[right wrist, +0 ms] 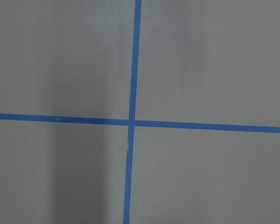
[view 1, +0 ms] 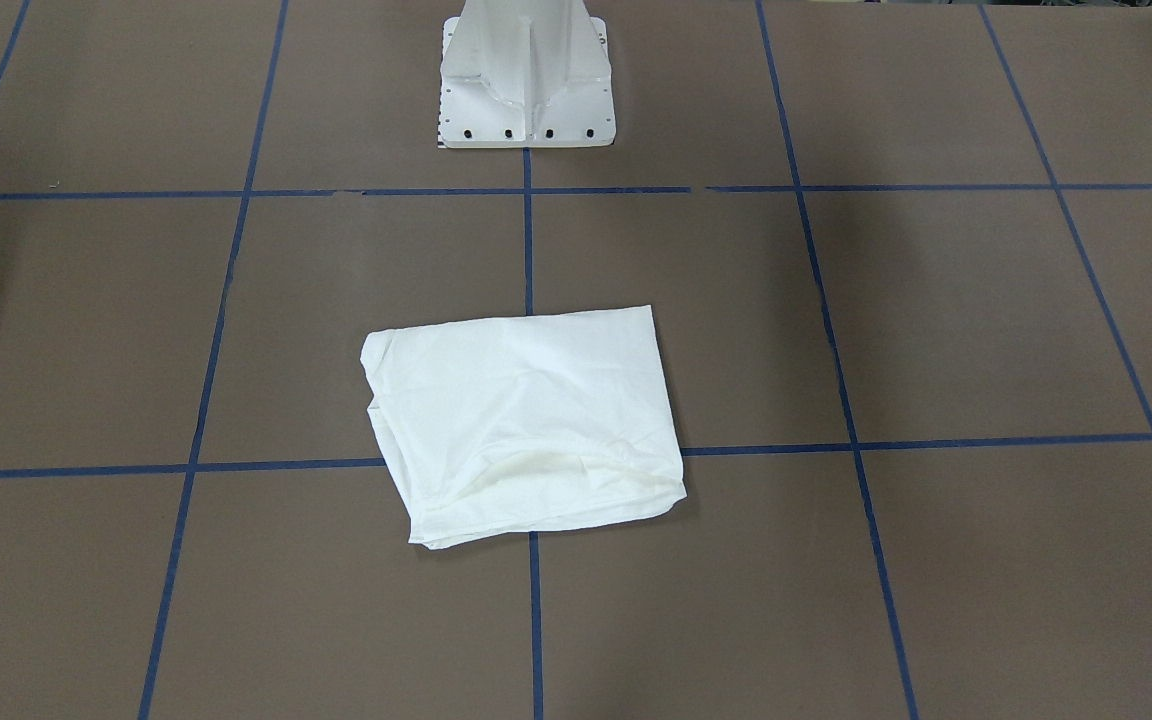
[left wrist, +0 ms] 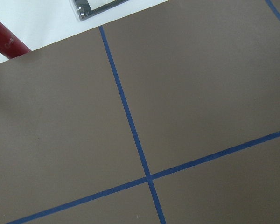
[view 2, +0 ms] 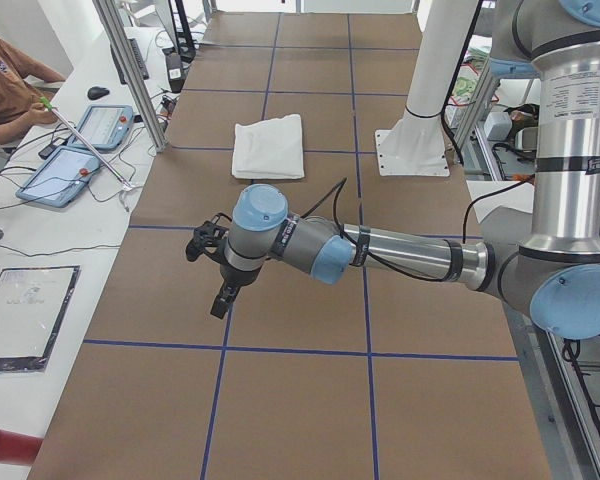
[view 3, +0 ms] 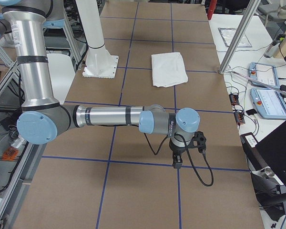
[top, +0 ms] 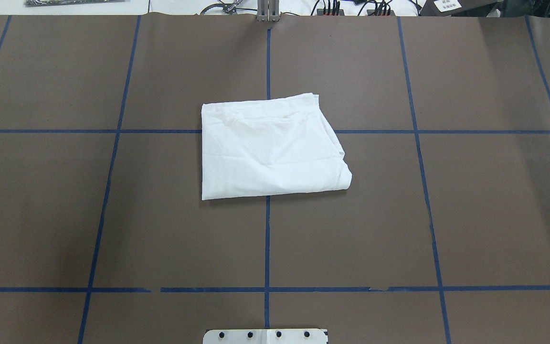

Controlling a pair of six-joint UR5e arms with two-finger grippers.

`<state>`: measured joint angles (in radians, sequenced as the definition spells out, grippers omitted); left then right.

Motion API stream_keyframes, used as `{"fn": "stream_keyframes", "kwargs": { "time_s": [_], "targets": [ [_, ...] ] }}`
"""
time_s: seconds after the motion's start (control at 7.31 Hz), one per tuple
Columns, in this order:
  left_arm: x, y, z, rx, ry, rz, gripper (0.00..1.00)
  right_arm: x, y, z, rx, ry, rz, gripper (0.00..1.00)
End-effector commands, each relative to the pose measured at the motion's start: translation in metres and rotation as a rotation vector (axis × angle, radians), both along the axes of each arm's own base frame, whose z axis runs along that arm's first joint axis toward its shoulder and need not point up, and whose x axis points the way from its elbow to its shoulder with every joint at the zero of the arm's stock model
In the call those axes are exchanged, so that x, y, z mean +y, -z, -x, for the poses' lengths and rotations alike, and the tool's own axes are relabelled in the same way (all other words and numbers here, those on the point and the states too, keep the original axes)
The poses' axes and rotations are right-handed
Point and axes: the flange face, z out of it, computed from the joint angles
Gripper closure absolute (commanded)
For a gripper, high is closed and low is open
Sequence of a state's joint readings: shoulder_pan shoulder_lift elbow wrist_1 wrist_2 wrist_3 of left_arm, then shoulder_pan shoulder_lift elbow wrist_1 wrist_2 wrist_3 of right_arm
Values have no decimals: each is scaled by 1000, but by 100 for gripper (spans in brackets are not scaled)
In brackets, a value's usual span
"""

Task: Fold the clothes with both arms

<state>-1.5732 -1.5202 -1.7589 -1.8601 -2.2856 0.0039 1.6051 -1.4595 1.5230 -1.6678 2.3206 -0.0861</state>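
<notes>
The clothes lie as one white folded bundle, roughly rectangular, near the middle of the brown table, also in the front-facing view and both side views. No black text shows on it. My left arm stretches out low over the table's left end, far from the bundle, and its gripper points down; I cannot tell if it is open or shut. My right arm reaches over the right end, and I cannot tell the state of its gripper either. The right wrist view shows only table and blue tape.
The white pedestal base stands at the robot's edge of the table. Blue tape lines divide the brown surface into squares. A person sits at a side bench with tablets. A control pendant lies on the same bench.
</notes>
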Motion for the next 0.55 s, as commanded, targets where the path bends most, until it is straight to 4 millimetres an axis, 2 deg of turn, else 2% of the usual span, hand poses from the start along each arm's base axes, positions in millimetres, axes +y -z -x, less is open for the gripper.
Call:
{"fn": "stream_keyframes", "kwargs": {
  "time_s": [0.0,0.14,0.27,0.41],
  "targets": [
    [9,-26,-4,40,-14,62,0,13,-6,4,-9,4,-5,0],
    [9,-36,-4,40,-13,77,0,10,0,14,-21,20,-15,0],
    [8,-32,-4,44,-8,77,0,9,1,28,-31,45,-14,0],
    [6,-17,-3,44,-5,54,0,10,-3,31,-25,54,-8,0]
  ]
}}
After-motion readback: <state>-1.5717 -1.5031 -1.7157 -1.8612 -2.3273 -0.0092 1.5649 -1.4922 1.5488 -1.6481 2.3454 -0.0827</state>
